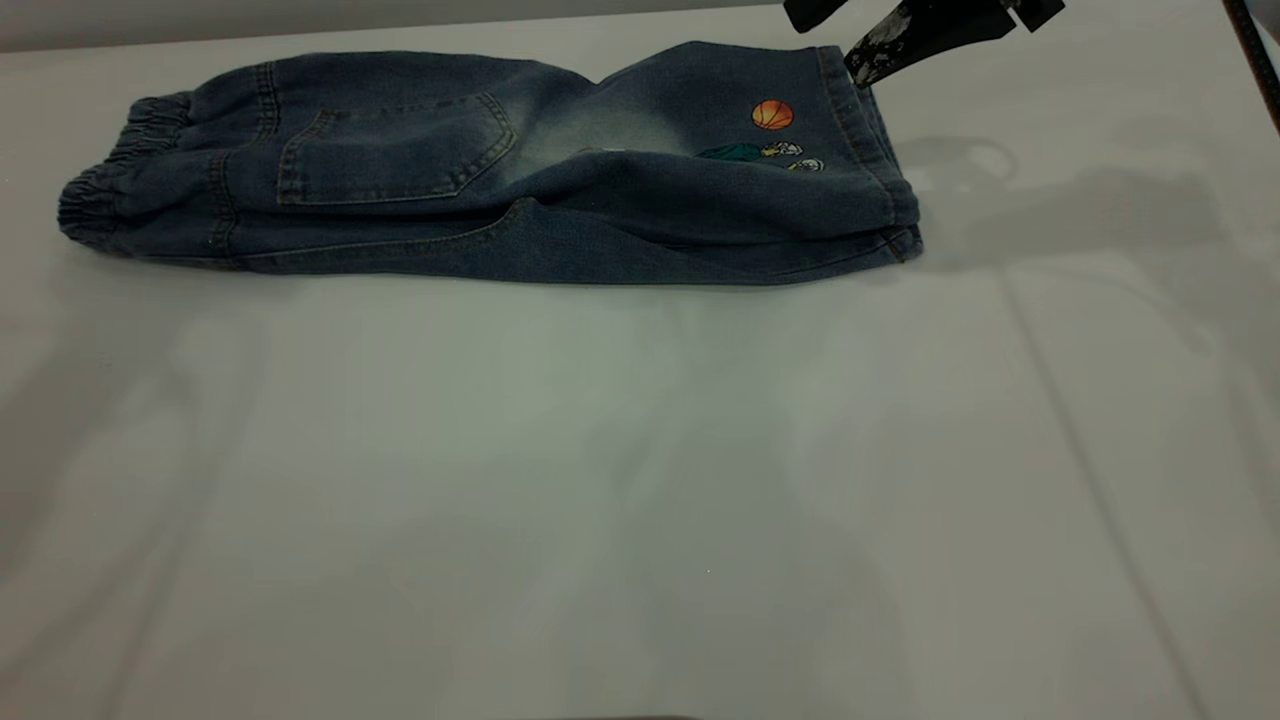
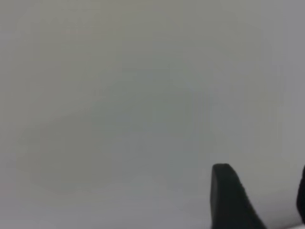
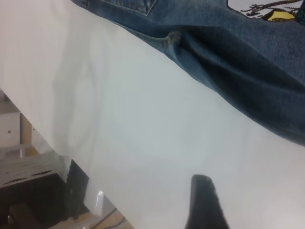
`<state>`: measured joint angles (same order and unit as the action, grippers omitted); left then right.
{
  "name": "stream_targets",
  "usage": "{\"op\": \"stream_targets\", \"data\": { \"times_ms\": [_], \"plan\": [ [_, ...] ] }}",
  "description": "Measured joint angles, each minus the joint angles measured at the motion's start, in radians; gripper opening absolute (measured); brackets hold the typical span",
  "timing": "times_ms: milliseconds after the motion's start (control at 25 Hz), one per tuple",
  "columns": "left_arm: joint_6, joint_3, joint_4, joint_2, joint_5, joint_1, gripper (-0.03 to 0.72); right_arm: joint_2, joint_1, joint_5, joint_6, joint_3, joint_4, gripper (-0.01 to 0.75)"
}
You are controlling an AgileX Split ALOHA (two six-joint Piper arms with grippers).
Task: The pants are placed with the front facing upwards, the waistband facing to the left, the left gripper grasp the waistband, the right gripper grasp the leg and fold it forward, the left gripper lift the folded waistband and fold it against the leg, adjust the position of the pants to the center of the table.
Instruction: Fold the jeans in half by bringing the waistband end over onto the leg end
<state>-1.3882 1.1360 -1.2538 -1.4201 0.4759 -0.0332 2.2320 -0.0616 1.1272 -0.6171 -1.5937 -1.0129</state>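
The table (image 1: 640, 480), wide and white, fills nearly the whole exterior view, and most of it lies bare on the near side of the right gripper (image 1: 868, 62), which hangs at the far right edge. Next down in size, the pants (image 1: 500, 180): folded lengthwise into one long denim strip that runs leftward from the claw's tip along the far part of the tabletop. The leg hems sit directly beneath and just beside that scuffed fingertip, though contact cannot be judged. The patch pocket (image 1: 395, 148) lies well to the claw's left, and the gathered waistband (image 1: 110, 185) is at the far left end, well apart from it. Closest to the tip, the small basketball print (image 1: 772, 114), just left of it.

How wide the right gripper stands cannot be told; its wrist view shows only one dark fingertip (image 3: 204, 202) over white surface, denim beyond.

The left gripper (image 2: 259, 200) hovers over bare table, fingers spread with clear white between them, holding nothing.
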Motion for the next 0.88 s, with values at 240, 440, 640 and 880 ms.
{"op": "stream_targets", "data": {
  "times_ms": [240, 440, 640, 880],
  "plan": [
    [-0.38, 0.004, 0.035, 0.005, -0.007, -0.008, 0.177, 0.0, 0.0, 0.027, 0.001, 0.0, 0.002, 0.386],
    [-0.68, 0.104, -0.226, 0.005, 0.078, -0.059, 0.142, 0.0, 0.0, 0.029, 0.001, 0.0, 0.004, 0.386],
    [-0.716, 0.208, -0.507, 0.008, 0.13, -0.069, 0.141, 0.0, 0.0, 0.029, 0.002, 0.0, 0.004, 0.386],
    [-0.718, 0.168, -0.516, -0.031, -0.046, -0.069, 0.141, 0.0, 0.0, 0.03, 0.002, 0.0, 0.004, 0.386]
  ]
}}
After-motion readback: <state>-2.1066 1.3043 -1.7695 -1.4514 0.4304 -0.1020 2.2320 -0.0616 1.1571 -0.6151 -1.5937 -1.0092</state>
